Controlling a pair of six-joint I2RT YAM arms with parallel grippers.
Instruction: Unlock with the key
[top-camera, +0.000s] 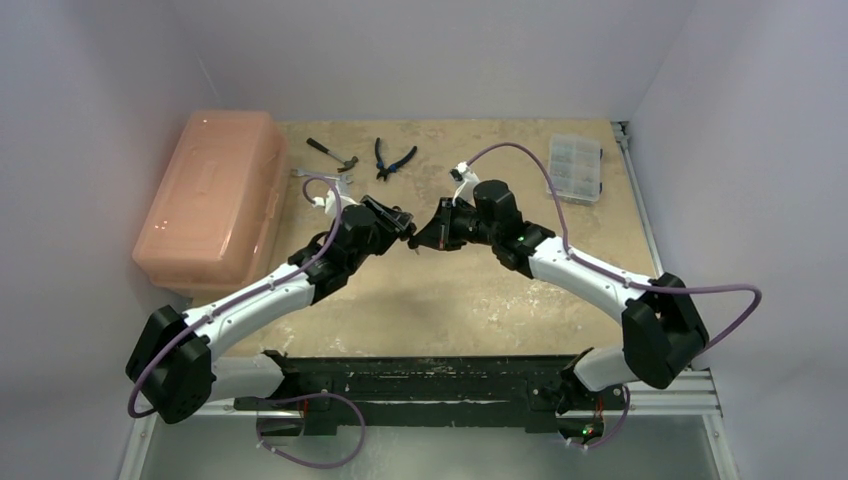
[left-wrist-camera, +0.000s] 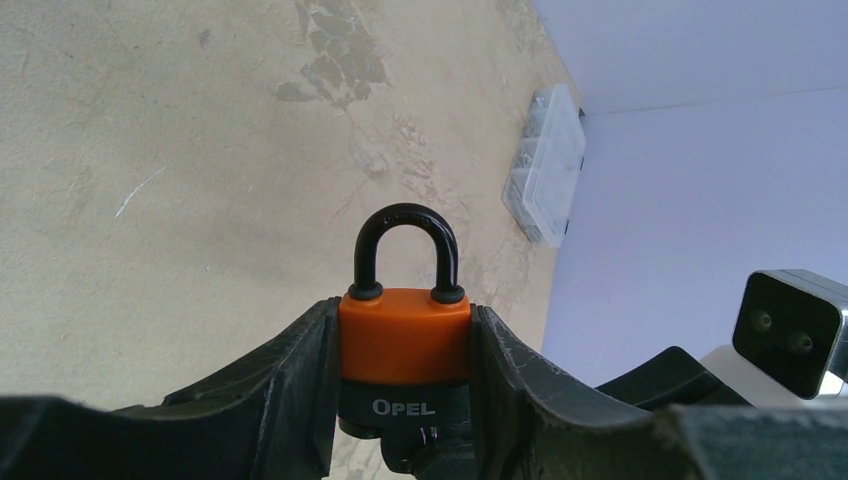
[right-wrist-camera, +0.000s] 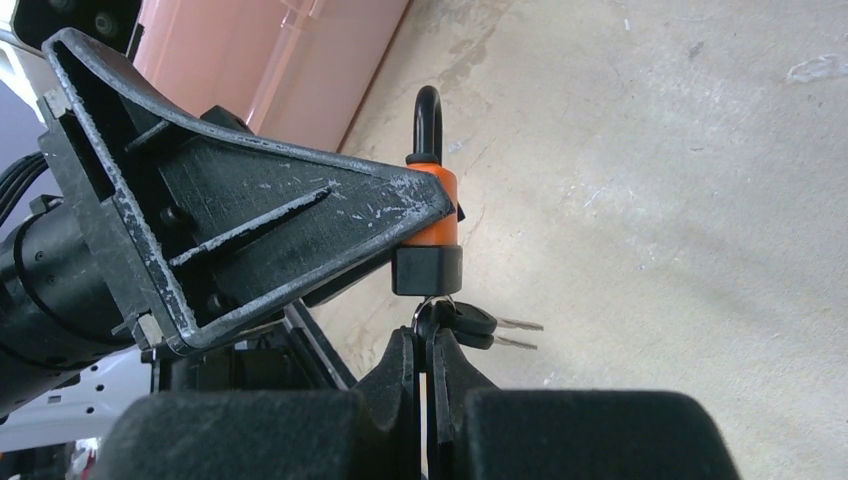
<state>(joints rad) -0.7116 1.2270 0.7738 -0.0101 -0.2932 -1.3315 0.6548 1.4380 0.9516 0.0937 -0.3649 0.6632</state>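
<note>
Gripping the padlock (left-wrist-camera: 404, 340) by its flanks with the left fingers (left-wrist-camera: 300, 375), scuffed black plastic. Pinching the key (right-wrist-camera: 430, 325) with the right fingers (right-wrist-camera: 400, 375), closed tight just under the lock body. Holding the lock in mid-air between the arms. Not unlocked yet: both shackle (left-wrist-camera: 405, 245) legs down in the body. Key probably inserted; turning and popping open left. Glossy black bent-rod shackle, orange casing over black base, silvery spare keys (right-wrist-camera: 495, 332) dangling. Beyond, mottled beige tabletop (left-wrist-camera: 150, 150), clear parts box (left-wrist-camera: 545, 165), pink bin (right-wrist-camera: 260, 60).
</note>
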